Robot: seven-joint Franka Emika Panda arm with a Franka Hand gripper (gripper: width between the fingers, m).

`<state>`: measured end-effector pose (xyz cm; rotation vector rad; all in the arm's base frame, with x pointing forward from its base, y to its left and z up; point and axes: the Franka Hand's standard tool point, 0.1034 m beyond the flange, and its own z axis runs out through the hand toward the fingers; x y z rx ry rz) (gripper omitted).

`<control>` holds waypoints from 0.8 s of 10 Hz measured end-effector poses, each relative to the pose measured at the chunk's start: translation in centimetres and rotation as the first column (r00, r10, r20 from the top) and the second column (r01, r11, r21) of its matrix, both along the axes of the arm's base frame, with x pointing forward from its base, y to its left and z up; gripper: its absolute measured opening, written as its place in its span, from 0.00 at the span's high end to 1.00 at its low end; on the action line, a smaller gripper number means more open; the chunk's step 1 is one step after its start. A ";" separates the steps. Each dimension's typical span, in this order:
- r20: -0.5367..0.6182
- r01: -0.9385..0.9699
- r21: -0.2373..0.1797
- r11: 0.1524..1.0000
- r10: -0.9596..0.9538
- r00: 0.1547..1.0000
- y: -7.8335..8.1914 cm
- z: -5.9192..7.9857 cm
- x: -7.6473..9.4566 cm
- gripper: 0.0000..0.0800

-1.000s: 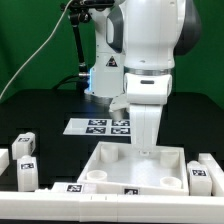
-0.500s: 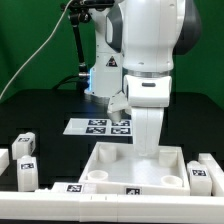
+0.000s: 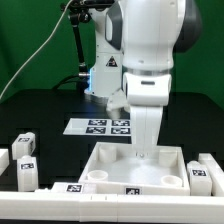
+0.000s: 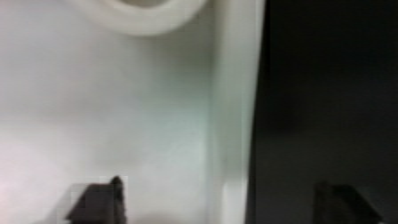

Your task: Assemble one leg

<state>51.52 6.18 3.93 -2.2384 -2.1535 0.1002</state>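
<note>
Several white legs with tags lie near the front: two at the exterior view's left [image 3: 25, 143] [image 3: 27, 172] and one at its right [image 3: 202, 175]. My gripper [image 3: 148, 148] is down at the far right edge of the large white square panel [image 3: 110, 160], away from every leg. In the wrist view the gripper [image 4: 221, 205] is open. One dark fingertip [image 4: 103, 203] is over the panel's white face [image 4: 125, 120], the other over the black table. The panel's edge runs between them, and a round corner hole [image 4: 151, 15] shows ahead. Nothing is held.
The marker board [image 3: 100, 125] lies behind the panel, by the arm's base. Another white part [image 3: 4, 160] sits at the far left edge. Black table [image 3: 50, 110] surrounds the parts.
The arm's hand has shifted slightly over the panel's far right edge. The legs have not moved, but the panel has shifted slightly.
</note>
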 end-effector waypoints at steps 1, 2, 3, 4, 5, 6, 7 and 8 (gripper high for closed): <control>0.020 0.001 -0.008 1.000 -0.001 1.000 -0.9 2.0 0.8 0.24; 0.038 0.012 -0.017 1.000 -0.011 0.999 -2.5 3.9 1.5 0.20; 0.058 0.017 -0.015 1.000 -0.016 0.998 -4.1 4.9 2.0 0.20; 0.061 0.046 -0.019 0.999 -0.045 0.997 -5.7 5.1 1.8 0.19; 0.057 0.054 -0.019 0.998 -0.052 0.997 -5.5 4.9 1.7 0.19; 0.057 0.059 -0.019 0.998 -0.058 0.997 -5.4 4.9 1.7 0.19; 0.060 0.147 -0.018 0.989 -0.146 0.987 -5.4 4.9 1.7 0.19; 0.062 0.211 -0.019 0.977 -0.209 0.976 -5.4 4.8 1.7 0.19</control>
